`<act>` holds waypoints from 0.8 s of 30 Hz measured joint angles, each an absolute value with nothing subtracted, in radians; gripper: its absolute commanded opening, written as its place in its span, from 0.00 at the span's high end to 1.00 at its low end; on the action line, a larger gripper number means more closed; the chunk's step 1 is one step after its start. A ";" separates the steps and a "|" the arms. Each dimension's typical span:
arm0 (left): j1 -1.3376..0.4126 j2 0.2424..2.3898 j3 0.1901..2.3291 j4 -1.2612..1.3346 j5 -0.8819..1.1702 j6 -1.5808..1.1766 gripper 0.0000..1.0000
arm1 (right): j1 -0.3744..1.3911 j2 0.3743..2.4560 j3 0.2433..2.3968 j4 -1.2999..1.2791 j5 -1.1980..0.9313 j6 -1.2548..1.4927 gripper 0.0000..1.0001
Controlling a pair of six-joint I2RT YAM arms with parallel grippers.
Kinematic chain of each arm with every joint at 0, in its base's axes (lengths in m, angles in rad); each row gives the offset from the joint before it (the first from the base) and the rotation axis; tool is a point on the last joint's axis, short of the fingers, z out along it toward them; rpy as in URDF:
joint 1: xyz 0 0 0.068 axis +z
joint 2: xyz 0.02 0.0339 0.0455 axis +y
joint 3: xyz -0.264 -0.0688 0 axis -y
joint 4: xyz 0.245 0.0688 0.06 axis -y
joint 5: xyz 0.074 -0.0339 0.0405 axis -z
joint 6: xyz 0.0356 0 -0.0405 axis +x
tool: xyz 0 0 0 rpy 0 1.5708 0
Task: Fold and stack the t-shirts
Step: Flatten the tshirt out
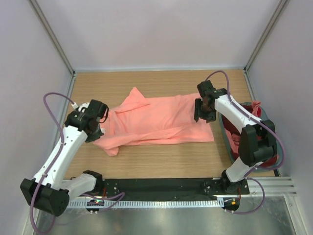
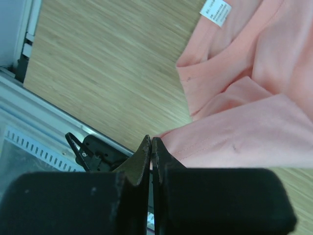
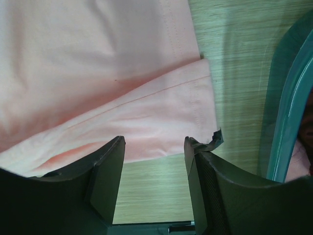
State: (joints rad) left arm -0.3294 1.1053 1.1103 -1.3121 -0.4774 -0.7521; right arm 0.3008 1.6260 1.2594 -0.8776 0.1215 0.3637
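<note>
A salmon-pink t-shirt (image 1: pixel 161 122) lies spread and partly folded on the wooden table. My left gripper (image 1: pixel 95 132) is at its left end, near the collar. In the left wrist view this gripper (image 2: pixel 150 139) is shut with an edge of the shirt between the fingers, and the rest (image 2: pixel 244 132) lies just right of the fingertips, with its white label (image 2: pixel 215 10) showing. My right gripper (image 1: pixel 204 113) is at the shirt's right end. It is open and empty (image 3: pixel 155 142), hovering over the hem corner (image 3: pixel 195 98). More pink cloth (image 1: pixel 236 142) lies in the basket.
The grey-teal basket (image 1: pixel 225 133) stands at the right table edge under my right arm, and its rim (image 3: pixel 288 107) is close to the right fingers. White walls enclose the table on three sides. A black rail (image 1: pixel 161 186) runs along the near edge.
</note>
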 measured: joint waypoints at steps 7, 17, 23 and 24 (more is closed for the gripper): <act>-0.278 1.076 1.184 -1.338 -0.558 -0.751 1.00 | 0.301 1.633 1.249 -0.891 0.144 0.356 0.42; -0.241 1.105 1.255 -1.342 -0.628 -0.696 1.00 | 0.291 1.641 1.205 -0.890 0.159 0.344 0.52; -0.240 1.126 1.253 -1.312 -0.530 -0.665 1.00 | 0.258 1.667 1.192 -0.866 0.128 0.358 0.57; -0.240 1.124 1.248 -1.301 -0.505 -0.664 1.00 | 0.255 1.676 1.188 -0.854 0.119 0.366 0.57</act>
State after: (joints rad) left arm -0.2398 1.1244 1.2480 -1.3010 -0.5053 -0.6640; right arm 0.2550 1.6756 1.1885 -0.8543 0.1188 0.3660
